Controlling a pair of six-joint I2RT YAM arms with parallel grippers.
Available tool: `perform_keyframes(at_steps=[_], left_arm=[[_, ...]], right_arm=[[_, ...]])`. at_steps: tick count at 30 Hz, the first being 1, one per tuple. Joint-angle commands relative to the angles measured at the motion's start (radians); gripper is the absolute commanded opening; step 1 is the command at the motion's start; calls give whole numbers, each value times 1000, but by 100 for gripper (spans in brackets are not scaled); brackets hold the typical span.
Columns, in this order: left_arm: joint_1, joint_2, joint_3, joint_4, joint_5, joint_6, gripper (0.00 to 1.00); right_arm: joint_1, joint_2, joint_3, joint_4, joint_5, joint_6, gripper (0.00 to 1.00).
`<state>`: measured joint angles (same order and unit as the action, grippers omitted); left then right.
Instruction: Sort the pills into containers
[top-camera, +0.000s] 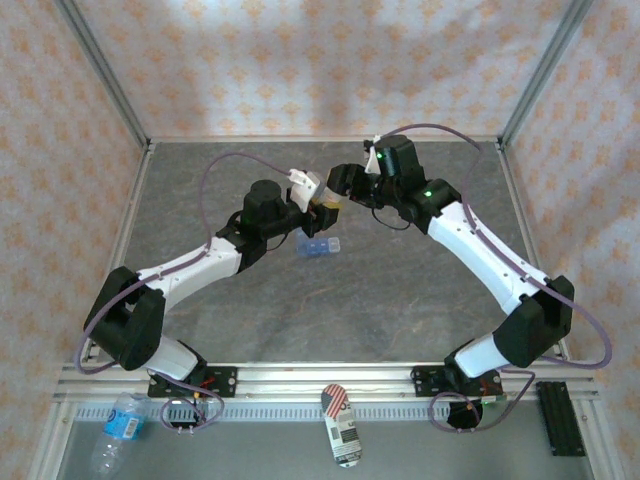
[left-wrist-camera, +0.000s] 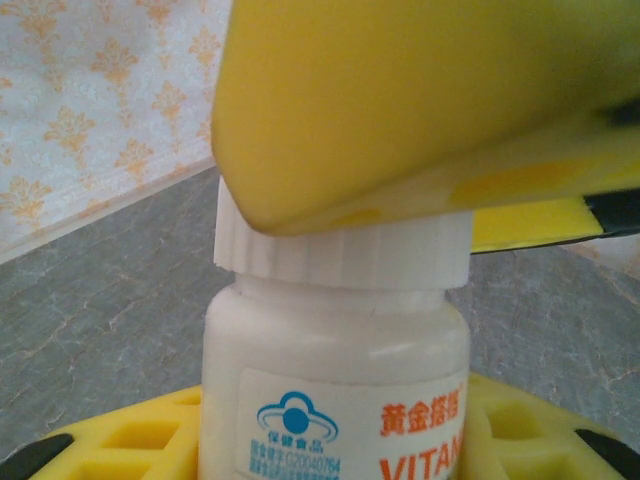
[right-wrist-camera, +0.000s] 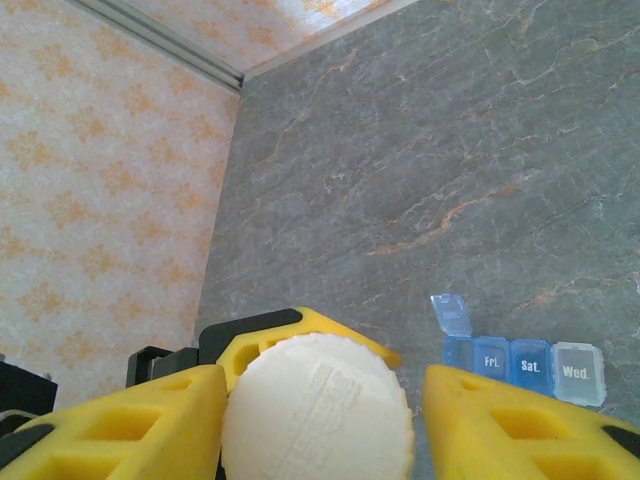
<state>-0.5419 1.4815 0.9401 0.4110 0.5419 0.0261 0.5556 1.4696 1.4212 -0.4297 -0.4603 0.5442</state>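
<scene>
The left jaws are closed on the white bottle (left-wrist-camera: 335, 390), which stands upright between their yellow fingers (left-wrist-camera: 130, 445) with its label facing the wrist camera. The right jaws stand narrow around the bottle's ribbed white cap (right-wrist-camera: 315, 410) from above. One yellow finger (right-wrist-camera: 120, 425) is against the cap's edge, and the other shows a thin dark gap beside it, so they are not clamped on it. In the left wrist view a finger of the right jaws overlaps the cap's upper rim. From above, both jaws meet at the bottle over the middle of the grey counter (top-camera: 400, 290). The organiser (right-wrist-camera: 525, 362) lies on the counter, off to the side of the finger with the gap and apart from both jaws. It is a blue strip of four joined compartments. Three lids are down, reading Fri., Sat. and Wed., and the end lid (right-wrist-camera: 452, 315) stands open. In the top view the organiser lies just on the near side of the jaws.
</scene>
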Motion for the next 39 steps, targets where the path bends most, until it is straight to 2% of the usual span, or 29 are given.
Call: perform_keyframes(at_steps=[1,6,10,12,16,19,20,22,24,26,27,29,31,35,39], left_arm=[[-1,-18,41,28,11,-5,0],[-1,-15,44,30,17,-10,0],[-2,-21,52,7,51,-7,0],[-1,-28,58,-11,90,-6,0],[6,-36,75,-44,221,-41,0],[11,-33,79,-43,281,-82,0],[11,-32,82,-49,279,-81,0],[11,-33,77,-58,237,-63,0],[10,-37,63,-62,133,-26,0],[11,-47,29,-29,4,13,0],[10,-52,14,-5,-37,27,0],[11,-53,-2,26,-92,56,0],[10,-44,10,18,-92,70,0],[9,-19,36,11,-54,62,0],[7,-8,44,24,-36,44,0]], right_arm=[[2,-14,-16,-3,-10,-26,52],[2,-7,-16,4,-49,-47,39],[-22,-8,-1,-21,-99,-158,36],[-57,-9,2,-31,-182,-279,36],[-161,-1,-1,-88,-461,-564,36],[-235,35,31,-116,-631,-595,37],[-237,46,53,-147,-638,-604,39],[-239,39,66,-148,-628,-567,51],[-239,1,48,-95,-532,-452,63],[-239,-54,13,-31,-344,-259,78],[-238,-69,3,-23,-284,-182,81],[-232,-103,-30,6,-199,-35,83],[-212,-126,-56,19,-112,48,84],[-145,-125,-44,15,-11,90,84],[-106,-77,-3,13,7,95,82]])
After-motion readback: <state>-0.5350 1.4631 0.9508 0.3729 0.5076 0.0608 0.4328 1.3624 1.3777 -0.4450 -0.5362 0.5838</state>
